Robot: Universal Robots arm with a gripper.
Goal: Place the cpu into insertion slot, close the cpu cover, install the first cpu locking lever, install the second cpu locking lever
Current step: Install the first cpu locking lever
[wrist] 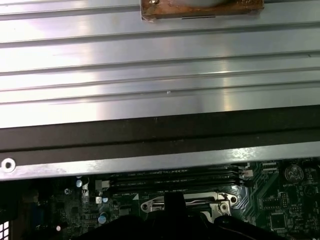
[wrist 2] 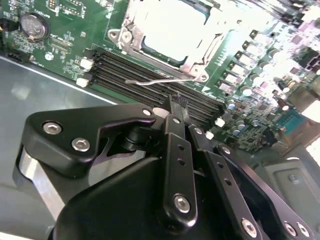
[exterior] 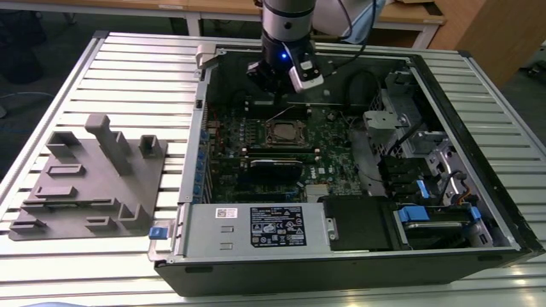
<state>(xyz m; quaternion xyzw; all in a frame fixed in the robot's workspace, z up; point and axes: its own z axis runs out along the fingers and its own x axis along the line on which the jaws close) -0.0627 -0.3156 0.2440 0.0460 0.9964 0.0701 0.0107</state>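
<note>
The small flat silvery square cpu (wrist 2: 172, 25) is lying in the silver-rimmed square insertion slot (wrist 2: 117, 35), and the thin silver cpu cover (wrist 2: 197, 67) seems to be lying flat around it, so seating looks done. A thin wire locking lever (wrist 2: 157, 80) is sticking out loose over the long black memory slots (wrist 2: 120, 65). I am hovering my black pincer (wrist 2: 177, 100) just beside it, pinched narrow and holding nothing, probably for pushing. The grey case wall (wrist 2: 40, 95) is bounding one side.
</note>
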